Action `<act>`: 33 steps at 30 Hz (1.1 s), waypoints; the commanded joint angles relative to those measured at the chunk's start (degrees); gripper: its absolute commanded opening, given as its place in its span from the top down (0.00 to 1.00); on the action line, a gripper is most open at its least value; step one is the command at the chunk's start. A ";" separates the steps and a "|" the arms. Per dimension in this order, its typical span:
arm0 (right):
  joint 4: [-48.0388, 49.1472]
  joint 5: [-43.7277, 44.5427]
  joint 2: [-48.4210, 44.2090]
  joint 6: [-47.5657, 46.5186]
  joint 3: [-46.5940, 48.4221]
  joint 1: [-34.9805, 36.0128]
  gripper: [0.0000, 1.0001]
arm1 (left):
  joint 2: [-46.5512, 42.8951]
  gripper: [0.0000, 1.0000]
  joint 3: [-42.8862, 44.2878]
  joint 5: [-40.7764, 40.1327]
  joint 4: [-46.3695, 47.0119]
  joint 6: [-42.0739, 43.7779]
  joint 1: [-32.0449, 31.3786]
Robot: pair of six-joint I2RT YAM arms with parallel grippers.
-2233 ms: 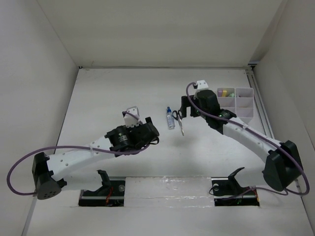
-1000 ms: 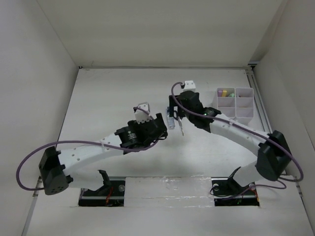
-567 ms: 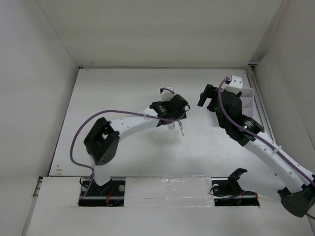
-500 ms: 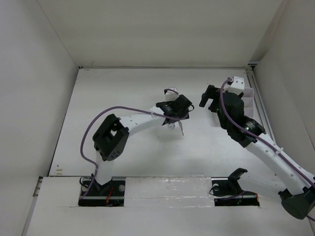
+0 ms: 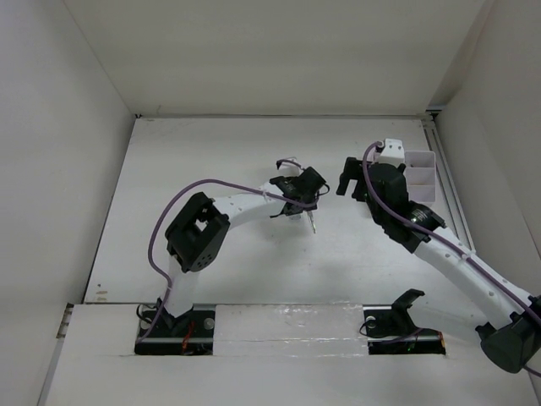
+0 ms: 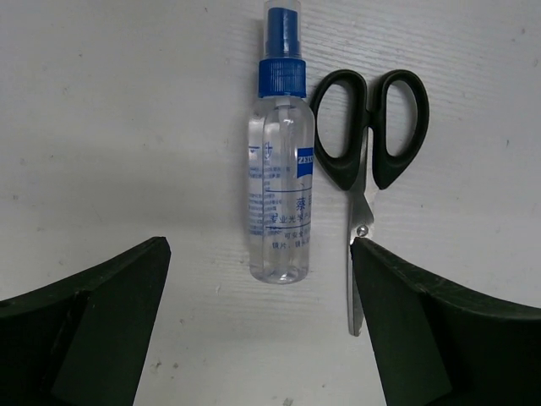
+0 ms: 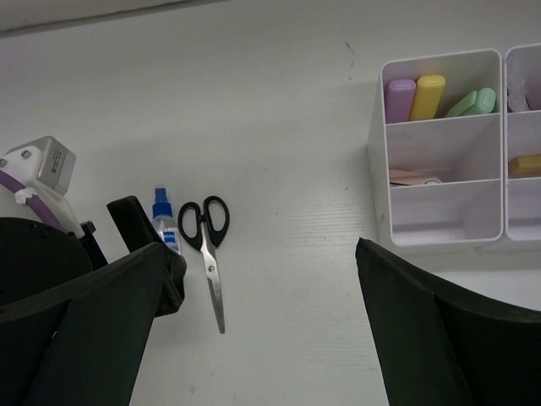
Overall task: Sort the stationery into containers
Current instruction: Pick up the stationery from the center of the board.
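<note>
Under the left end effector point(image 6: 258, 249), released like the right end effector point(image 7: 259, 247), lie one bottle point(image 6: 281, 203), one scissors point(image 6: 369, 161).

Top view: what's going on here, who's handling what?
The left pincer hangs open over the small clear blue-capped spray bottle, straddling it without touching. Black-handled scissors lie right beside the bottle. The right pincer is open and empty, nearer the white divided plastic organizer, which already holds pastel sticks.
</note>
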 commanded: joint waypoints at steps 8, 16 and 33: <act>3.55 -1.91 -1.31 -0.73 -1.02 -0.31 0.01 | 3.86 0.27 -1.49 1.90 1.60 0.68 2.05; 4.08 -1.91 -1.83 -0.73 -1.02 -0.31 0.02 | 5.53 0.70 -2.02 2.51 0.29 0.68 2.05; 21.73 -49.51 1.85 -4.08 -8.04 -13.49 0.04 | -29.51 1.00 -30.04 3.38 33.11 26.86 -3.31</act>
